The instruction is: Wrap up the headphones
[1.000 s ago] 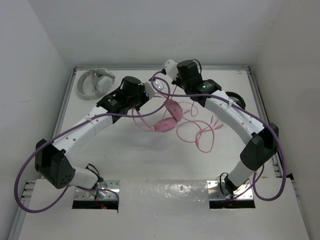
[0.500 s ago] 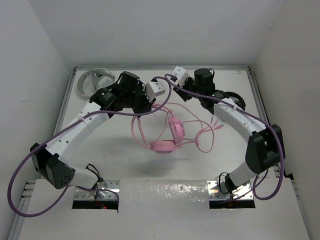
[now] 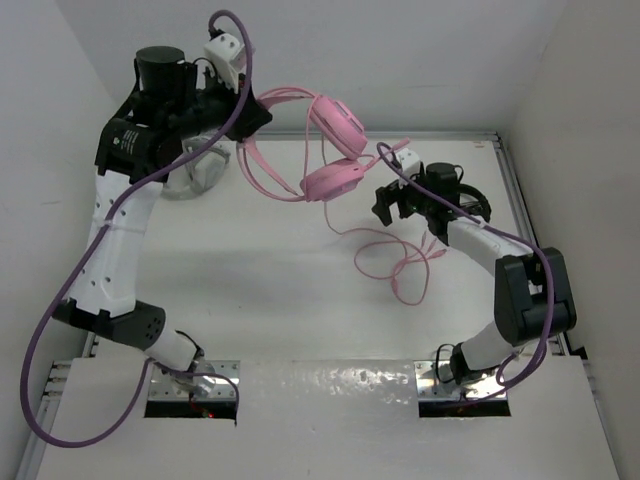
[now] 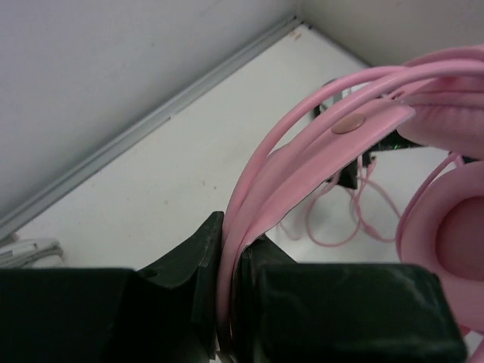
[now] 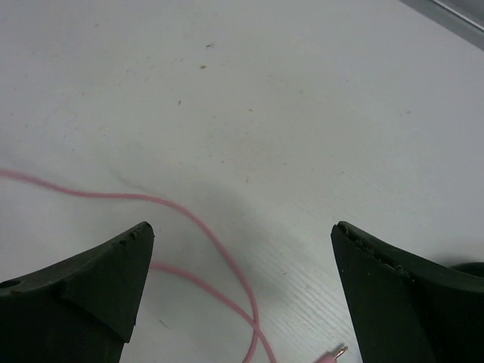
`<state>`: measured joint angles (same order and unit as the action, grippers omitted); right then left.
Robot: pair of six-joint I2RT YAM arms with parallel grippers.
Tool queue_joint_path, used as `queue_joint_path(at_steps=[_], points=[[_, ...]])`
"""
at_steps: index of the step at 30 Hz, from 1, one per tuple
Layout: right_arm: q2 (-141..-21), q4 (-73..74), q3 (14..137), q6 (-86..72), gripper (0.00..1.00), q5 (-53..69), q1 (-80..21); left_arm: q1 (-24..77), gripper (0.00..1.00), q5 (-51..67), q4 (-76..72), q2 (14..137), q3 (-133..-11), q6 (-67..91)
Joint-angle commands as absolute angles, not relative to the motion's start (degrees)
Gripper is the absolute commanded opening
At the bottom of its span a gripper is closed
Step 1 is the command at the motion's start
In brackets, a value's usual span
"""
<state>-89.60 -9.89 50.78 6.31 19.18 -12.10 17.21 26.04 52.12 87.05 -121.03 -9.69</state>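
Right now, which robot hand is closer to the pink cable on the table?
Right. The right gripper hangs open just above the cable loops. The left gripper sits high up and far from them, shut on the headband.

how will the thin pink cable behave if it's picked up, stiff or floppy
Probably very floppy: the cable lies in loose curling loops and droops from the lifted headphones. Likely light, so it should trail along rather than resist. Being thin, it may slip out unless pinched fully.
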Motion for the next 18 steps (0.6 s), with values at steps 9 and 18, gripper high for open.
queue_joint_path(at_steps=[9, 18], points=[[-89.0, -24.5, 40.7, 13.3, 0.99, 32.9, -11.9, 18.0, 0.00, 22.9, 47.8, 92.4, -141.8, 3.2], [-95.5, -44.7, 37.1, 14.7, 0.99, 16.0, -23.8, 18.0, 0.00, 23.0, 46.5, 94.0, -141.4, 5.4]])
